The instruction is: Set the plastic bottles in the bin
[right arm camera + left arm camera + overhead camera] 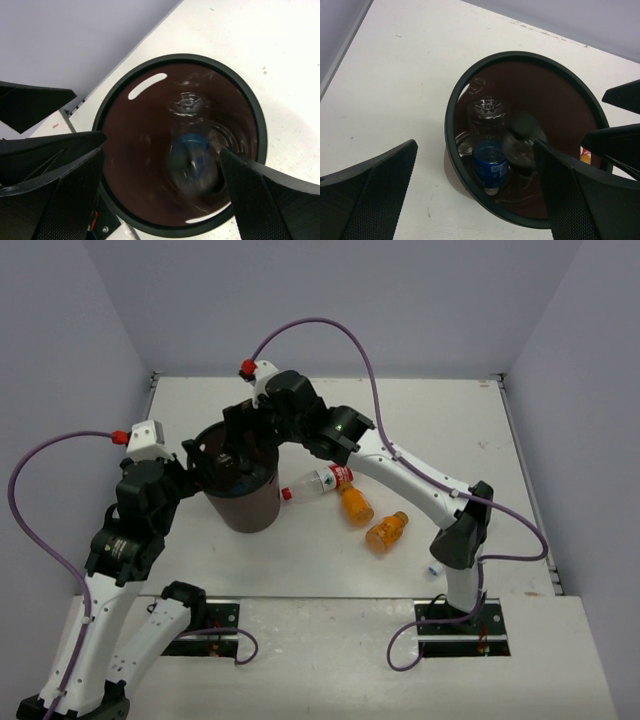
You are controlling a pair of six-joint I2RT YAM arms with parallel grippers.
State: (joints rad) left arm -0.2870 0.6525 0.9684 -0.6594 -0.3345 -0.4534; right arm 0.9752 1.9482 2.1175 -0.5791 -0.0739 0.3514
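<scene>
Bottles (489,159) are in the bin (245,512), others (353,506) to its right.

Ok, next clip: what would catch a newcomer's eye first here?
The right arm stretched clear across the table, its open right gripper hanging over the bin at left centre. Inside the bin, a motion-blurred black-capped bottle beside a blue-labelled bottle lying on the bottom. Then the red-labelled bottle and two orange bottles lying on the table just right of the bin.
</scene>
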